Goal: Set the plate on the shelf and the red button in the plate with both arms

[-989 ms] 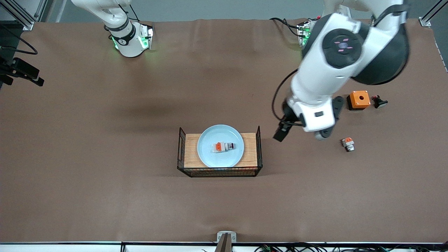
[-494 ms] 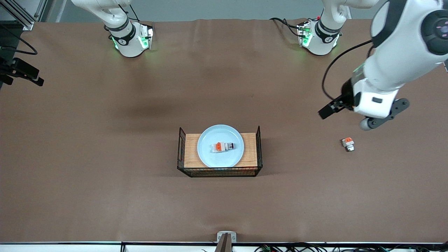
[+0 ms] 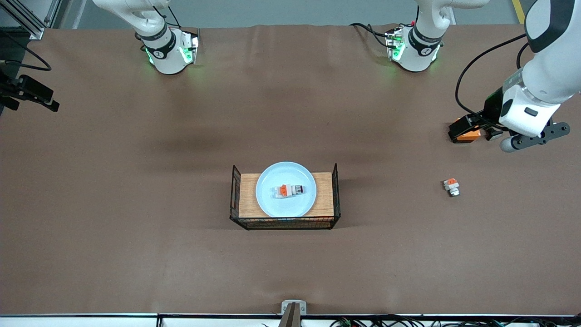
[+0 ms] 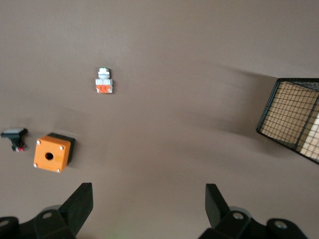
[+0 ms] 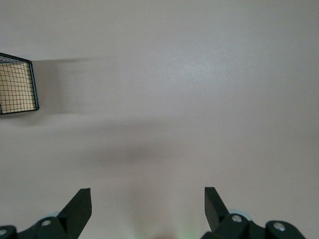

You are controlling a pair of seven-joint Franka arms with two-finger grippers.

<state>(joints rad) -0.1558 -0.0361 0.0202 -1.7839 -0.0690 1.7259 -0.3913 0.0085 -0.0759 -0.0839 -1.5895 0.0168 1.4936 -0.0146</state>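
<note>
in the wire basket (image 3: 284, 223) at the middle of the table sat the plate (image 3: 286, 175), and the red button (image 3: 288, 190) lay on it. the right gripper (image 5: 148, 209) was spread wide and empty over bare table. toward the left arm's end from the basket, the left gripper (image 4: 149, 206) hung wide and empty over the orange box (image 4: 49, 154), near a small orange-and-white block (image 3: 451, 186).

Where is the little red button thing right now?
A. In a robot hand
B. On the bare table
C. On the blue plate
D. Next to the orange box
C: the red button lies on the plate, which sits in the wire-sided tray.
</note>
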